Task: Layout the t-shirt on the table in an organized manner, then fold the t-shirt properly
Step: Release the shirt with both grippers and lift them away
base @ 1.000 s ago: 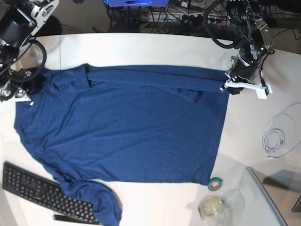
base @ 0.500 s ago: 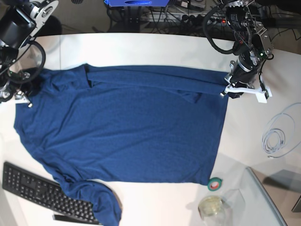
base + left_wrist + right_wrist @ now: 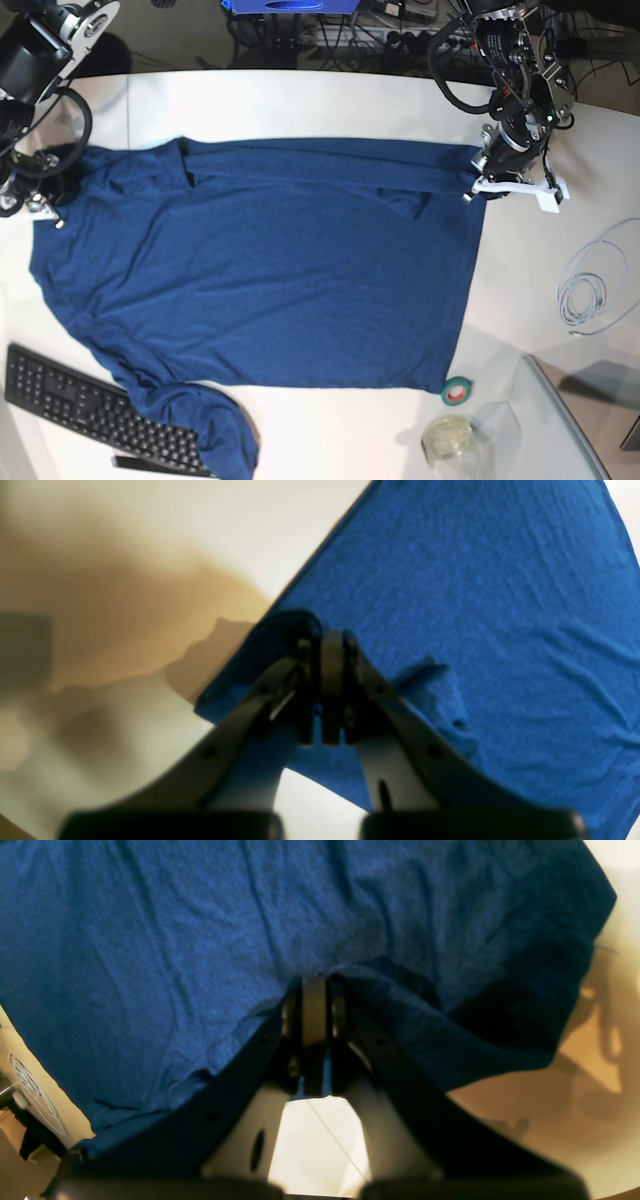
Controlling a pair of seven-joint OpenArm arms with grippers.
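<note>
both sets of jaws are pressing shut on cloth: the left gripper [image 3: 322, 690] is pinching a corner of the t-shirt [image 3: 270, 270] at its far hem edge, and the right gripper [image 3: 315, 1040] is clamping a bunched ridge of the same navy fabric at the opposite end, near the collar and shoulder. in the base view the left gripper [image 3: 480, 185] is sitting at the picture's right, the right gripper [image 3: 45, 200] at its left, with the shirt stretching between them across the white table [image 3: 300, 100].

the garment is lying mostly flat, its far long edge already turned over on itself in a narrow band. one sleeve is trailing in a rumpled heap at the near edge, overlapping a black keyboard [image 3: 80, 410]. a roll of green tape [image 3: 458, 391], a clear jar [image 3: 450, 440] and a coiled white cable [image 3: 585, 290] are sitting beside the hem end, apart from the cloth.

by these pictures the layout is looking nearly finished and folding barely started; the loose sleeve and the main folds appear to be still outstanding.
</note>
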